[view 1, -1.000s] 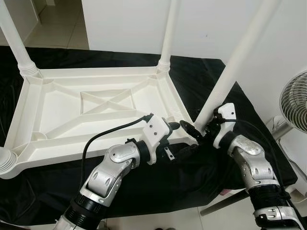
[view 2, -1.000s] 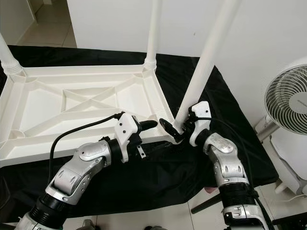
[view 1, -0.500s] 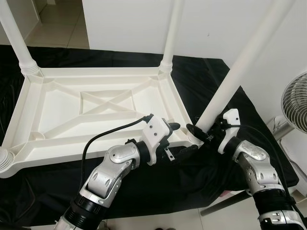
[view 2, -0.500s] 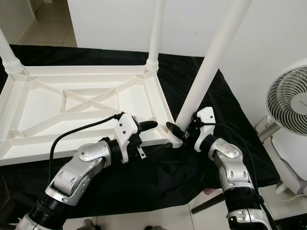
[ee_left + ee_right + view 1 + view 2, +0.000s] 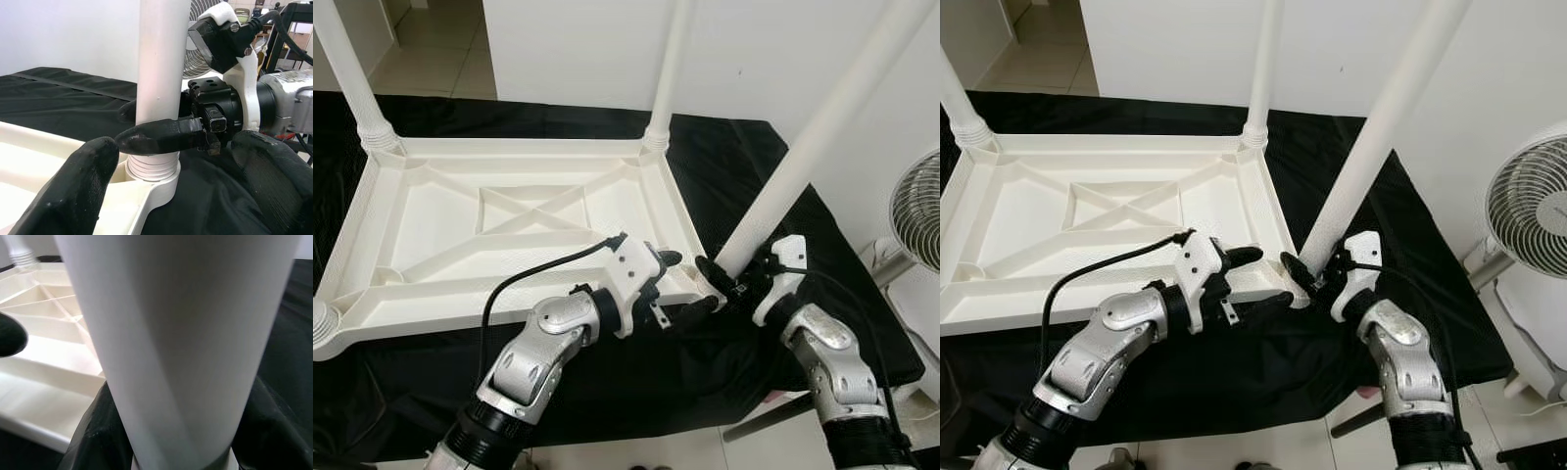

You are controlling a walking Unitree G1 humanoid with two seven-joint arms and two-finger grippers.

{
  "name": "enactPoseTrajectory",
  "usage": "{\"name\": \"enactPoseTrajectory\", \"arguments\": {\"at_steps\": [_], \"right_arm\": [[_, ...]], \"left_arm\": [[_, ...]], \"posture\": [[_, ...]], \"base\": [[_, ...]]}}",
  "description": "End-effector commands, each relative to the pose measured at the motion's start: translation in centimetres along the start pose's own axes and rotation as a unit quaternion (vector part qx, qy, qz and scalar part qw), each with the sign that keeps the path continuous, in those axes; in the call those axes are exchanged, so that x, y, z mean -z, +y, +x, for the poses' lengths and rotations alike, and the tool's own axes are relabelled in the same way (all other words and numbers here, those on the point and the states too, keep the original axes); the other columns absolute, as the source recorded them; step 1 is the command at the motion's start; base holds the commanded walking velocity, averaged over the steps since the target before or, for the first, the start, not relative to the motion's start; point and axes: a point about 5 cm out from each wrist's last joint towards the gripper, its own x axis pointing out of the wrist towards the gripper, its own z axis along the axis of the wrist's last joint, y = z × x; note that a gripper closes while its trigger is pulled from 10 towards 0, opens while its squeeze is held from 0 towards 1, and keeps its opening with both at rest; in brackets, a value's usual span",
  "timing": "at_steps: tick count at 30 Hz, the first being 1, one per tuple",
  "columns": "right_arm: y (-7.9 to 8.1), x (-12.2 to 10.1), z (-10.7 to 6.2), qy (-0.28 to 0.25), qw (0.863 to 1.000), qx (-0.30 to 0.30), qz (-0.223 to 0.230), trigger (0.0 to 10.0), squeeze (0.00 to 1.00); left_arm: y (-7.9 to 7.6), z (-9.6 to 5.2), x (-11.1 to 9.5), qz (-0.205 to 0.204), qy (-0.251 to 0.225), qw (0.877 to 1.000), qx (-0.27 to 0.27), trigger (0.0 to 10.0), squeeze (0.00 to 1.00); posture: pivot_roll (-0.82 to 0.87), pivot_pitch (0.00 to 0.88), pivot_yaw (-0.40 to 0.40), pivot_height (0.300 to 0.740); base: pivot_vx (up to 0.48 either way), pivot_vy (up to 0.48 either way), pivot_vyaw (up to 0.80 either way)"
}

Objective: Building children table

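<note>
A white plastic table top lies upside down on a black cloth. White legs stand in its far left corner and far right corner. A third leg leans to the right from the near right corner, its ribbed collar resting on the corner socket. My right gripper is shut on this leg just above the collar, with one finger across its front. My left gripper is open beside the same corner, touching nothing.
A standing fan is at the right, close to my right arm. A white wall runs behind the table. Another leg's base shows at the near left corner. Tiled floor lies at the far left.
My right gripper and the leg's base have dropped slightly toward the corner socket, and the leg leans a little further right. The left gripper has stayed put, still open.
</note>
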Motion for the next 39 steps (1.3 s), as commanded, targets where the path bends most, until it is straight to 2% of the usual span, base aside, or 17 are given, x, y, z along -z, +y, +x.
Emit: {"name": "enactPoseTrajectory", "arguments": {"at_steps": [1, 5, 9, 10, 11, 13, 15, 17, 21, 22, 23, 24, 28, 29, 34, 37, 39], "right_arm": [[0.1, 0.6, -0.6, 0.015, 0.999, 0.037, 0.004, 0.0, 0.00], [1.4, 0.5, -0.9, 0.009, 0.990, 0.137, 0.026, 0.0, 0.00], [1.6, 0.6, -1.1, 0.012, 0.986, 0.165, 0.032, 0.0, 0.00], [1.8, 0.8, -1.2, 0.018, 0.978, 0.205, 0.039, 0.0, 0.00], [1.8, 0.8, -1.2, 0.018, 0.978, 0.205, 0.039, 0.0, 0.00], [2.4, 0.8, -1.3, 0.025, 0.957, 0.284, 0.045, 0.0, 0.00], [2.7, 0.8, -1.3, 0.027, 0.951, 0.304, 0.047, 0.0, 0.00], [3.6, 0.8, -1.0, 0.031, 0.952, 0.300, 0.054, 0.0, 0.00], [3.6, 0.7, -1.0, 0.031, 0.951, 0.302, 0.060, 0.0, 0.00], [3.4, 0.6, -1.1, 0.031, 0.949, 0.307, 0.062, 0.9, 0.00], [3.4, 0.6, -1.1, 0.031, 0.949, 0.307, 0.062, 0.9, 0.00], [3.3, 0.6, -1.2, 0.034, 0.949, 0.307, 0.065, 10.0, 0.00], [3.2, 0.6, -1.2, 0.033, 0.949, 0.305, 0.070, 10.0, 0.02], [3.0, 0.5, -1.1, 0.030, 0.952, 0.298, 0.070, 10.0, 1.00], [2.2, -0.1, -0.7, 0.012, 0.963, 0.259, 0.077, 10.0, 1.00], [1.2, -0.3, -0.4, 0.011, 0.973, 0.222, 0.059, 10.0, 1.00], [1.2, -0.3, -0.4, 0.011, 0.973, 0.222, 0.059, 10.0, 1.00]], "left_arm": [[-0.2, 0.2, 0.3, -0.003, 0.006, 1.000, -0.002, 10.0, 0.00], [-0.2, 0.3, 0.3, -0.003, 0.005, 1.000, 0.002, 10.0, 0.00], [-0.2, 0.4, 0.3, -0.004, 0.005, 1.000, 0.002, 10.0, 0.00], [-0.2, 0.4, 0.3, -0.003, 0.005, 1.000, 0.003, 10.0, 0.00], [-0.2, 0.4, 0.3, -0.003, 0.005, 1.000, 0.003, 10.0, 0.00], [-0.1, 0.4, 0.3, -0.002, 0.006, 1.000, 0.003, 10.0, 0.00], [-0.1, 0.4, 0.3, -0.002, 0.006, 1.000, 0.004, 10.0, 0.00], [-0.1, 0.4, 0.2, -0.002, 0.005, 1.000, 0.003, 10.0, 0.00], [-0.1, 0.4, 0.2, -0.003, 0.004, 1.000, 0.003, 10.0, 0.00], [-0.2, 0.4, 0.2, -0.002, 0.004, 1.000, 0.003, 10.0, 0.00], [-0.2, 0.4, 0.2, -0.002, 0.004, 1.000, 0.003, 10.0, 0.00], [-0.2, 0.4, 0.2, -0.002, 0.004, 1.000, 0.004, 10.0, 0.00], [-0.1, 0.4, 0.2, -0.001, 0.004, 1.000, 0.003, 10.0, 0.00], [0.0, 0.4, 0.2, 0.000, 0.004, 1.000, 0.002, 10.0, 0.00], [0.0, 0.4, 0.2, 0.001, 0.004, 1.000, 0.001, 10.0, 0.00], [-0.1, 0.4, 0.2, 0.001, 0.004, 1.000, 0.000, 10.0, 0.00], [-0.1, 0.4, 0.2, 0.001, 0.004, 1.000, 0.000, 10.0, 0.00]], "posture": [[0.03, 0.105, -0.092, 0.740], [0.02, 0.103, -0.091, 0.740], [0.02, 0.103, -0.091, 0.740], [0.02, 0.103, -0.090, 0.740], [0.02, 0.103, -0.090, 0.740], [0.02, 0.103, -0.090, 0.740], [0.02, 0.102, -0.091, 0.740], [0.02, 0.102, -0.089, 0.740], [0.02, 0.102, -0.089, 0.740], [0.02, 0.099, -0.089, 0.740], [0.02, 0.099, -0.089, 0.740], [0.02, 0.098, -0.091, 0.740], [0.02, 0.096, -0.092, 0.740], [0.03, 0.095, -0.093, 0.740], [0.03, 0.089, -0.099, 0.740], [0.04, 0.084, -0.103, 0.740], [0.04, 0.084, -0.103, 0.740]], "base": [[0.000, 0.000, 0.00], [0.000, 0.000, 0.00], [0.000, 0.000, 0.00], [0.000, 0.000, 0.00], [0.000, 0.000, 0.00], [0.000, 0.000, 0.00], [0.000, 0.000, 0.00], [0.000, 0.000, 0.00], [0.000, 0.000, 0.00], [0.000, 0.000, 0.00], [0.000, 0.000, 0.00], [0.000, 0.000, 0.00], [0.000, 0.000, 0.00], [0.000, 0.000, 0.00], [0.000, 0.000, 0.00], [0.000, 0.000, 0.00], [0.000, 0.000, 0.00]]}}
